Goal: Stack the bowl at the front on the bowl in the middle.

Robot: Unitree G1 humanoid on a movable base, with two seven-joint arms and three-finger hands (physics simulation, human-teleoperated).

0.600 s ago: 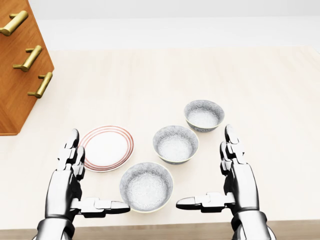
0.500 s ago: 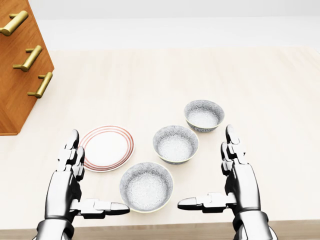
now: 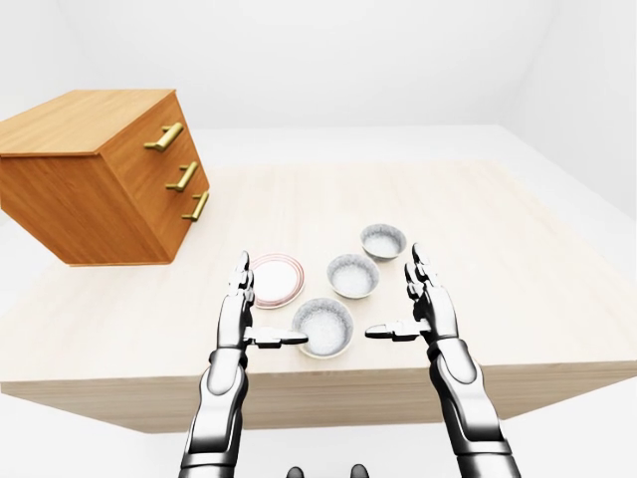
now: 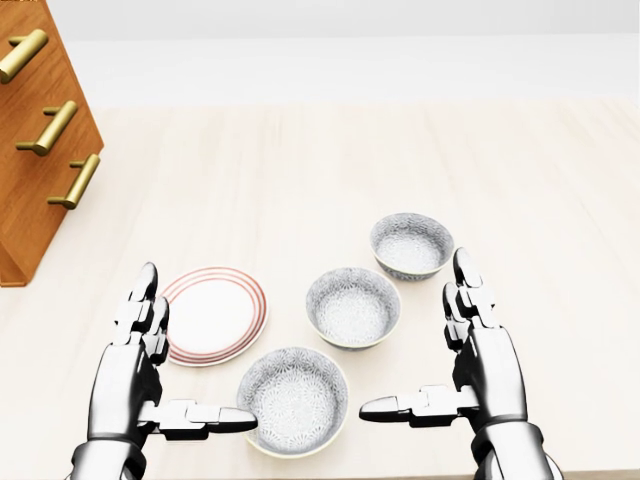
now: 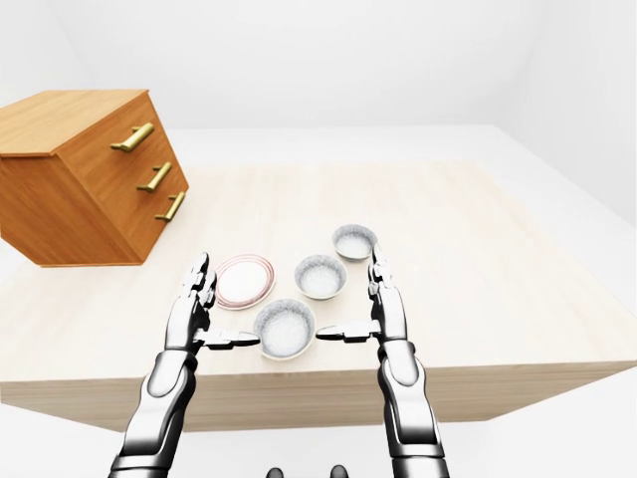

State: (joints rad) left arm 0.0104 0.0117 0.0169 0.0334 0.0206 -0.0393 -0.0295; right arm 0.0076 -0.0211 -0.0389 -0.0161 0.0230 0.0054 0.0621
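Front bowl (image 4: 293,400) sits upright and empty at lower centre of the head view, close to the desk's (image 4: 300,170) lower edge. Middle bowl (image 4: 352,306) stands just up and to the right of it, rims near but apparently apart; a third bowl (image 4: 411,244) carries the same diagonal on toward the upper right. Left hand (image 4: 125,385) and right hand (image 4: 490,375) flank the front bowl, both released: fingers straight and pointing up the frame, thumbs turned inward toward each other. Left thumb tip lies at the bowl's left rim, touching or just beside, I cannot tell which; right thumb tip stops short of the right rim. Nothing is grasped. The bracketing pose reads as a set-up for a two-sided pinch, palms facing across the bowl. Plate (image 4: 212,314) with red rings lies to the left, between the left hand's fingers and the middle bowl, likely a thing to avoid clipping on the lift. Chest of drawers (image 3: 100,179) occupies the upper left, well apart.
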